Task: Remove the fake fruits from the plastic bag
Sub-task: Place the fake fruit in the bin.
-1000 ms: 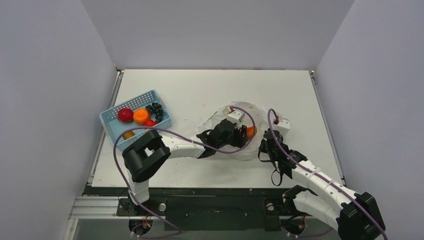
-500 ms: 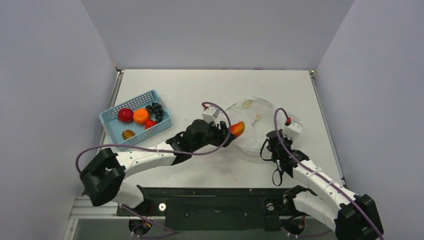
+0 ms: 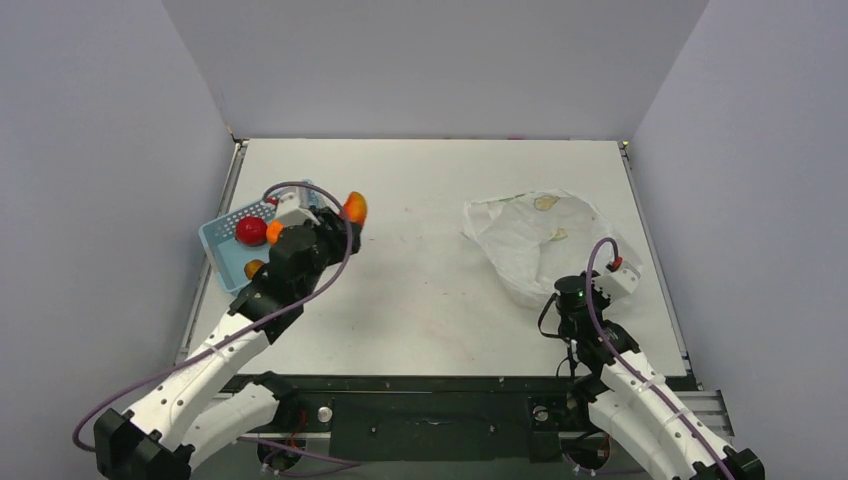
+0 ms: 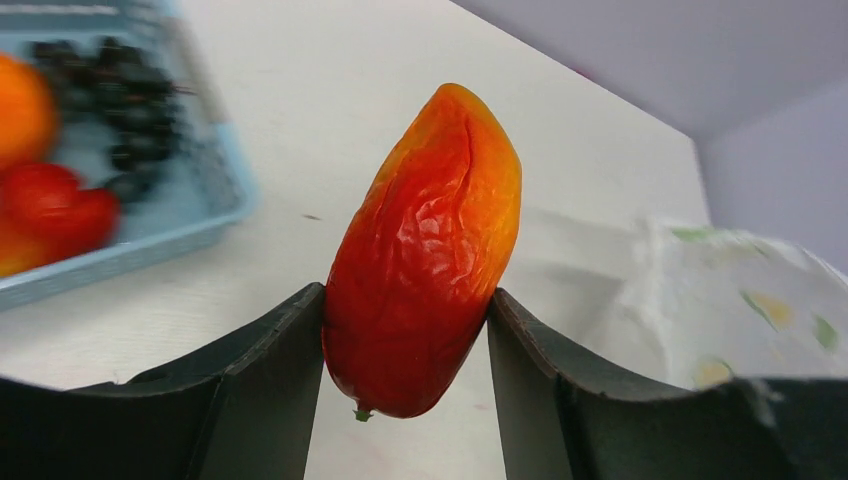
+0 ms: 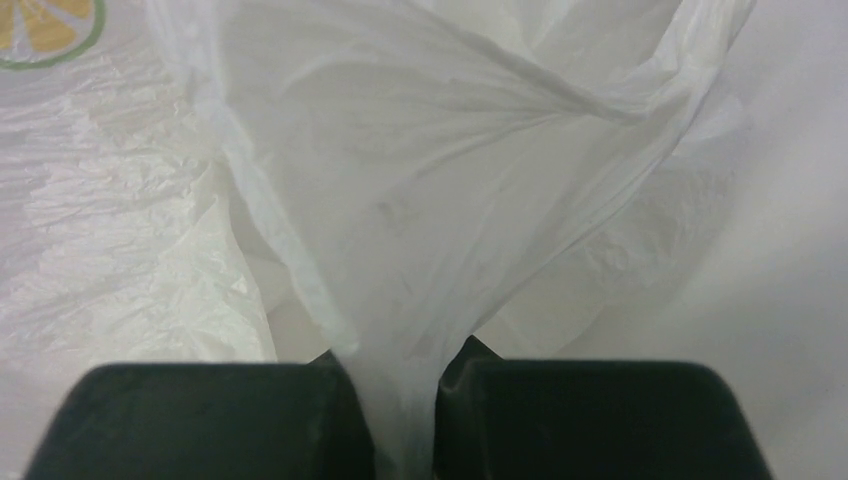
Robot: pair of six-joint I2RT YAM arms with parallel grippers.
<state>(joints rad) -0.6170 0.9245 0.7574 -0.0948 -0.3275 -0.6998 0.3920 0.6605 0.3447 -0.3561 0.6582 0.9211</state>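
Plain grey walls (image 3: 420, 60) close in a pale bench (image 3: 430, 300) on three sides, and the two arms reach over it from the near edge. The left tool (image 4: 405, 330) is pressed against a red-orange fruit (image 4: 425, 250), a wrinkled, elongated piece shading to yellow at its tip. One dark finger sits on each flank, and the fruit stands nearly upright between them. From above, this fruit hangs just past the right corner of the blue basket (image 3: 215, 240), outside its rim (how high it is above the bench cannot be told).

The basket sits at the left side of the bench and holds more fruits. A round red fruit (image 3: 250, 230) lies near the middle and a yellowish-brown piece (image 3: 254, 268) at the near end, the latter slightly screened by the arm. The left wrist view, blurred on that side, also shows an orange (image 4: 20, 110), a dark grape bunch (image 4: 130, 110) and a red strawberry-like piece (image 4: 60, 205) inside it.

The plastic bag (image 3: 530, 240) stands open on the right half of the bench, well apart from the basket. It is white, with small yellow and green prints. The right tool (image 5: 400, 385) pinches a gathered fold at the bag's near edge. Its two fingers are almost together, with the thin film drawn up between them. No fruit shows through the film in any view.
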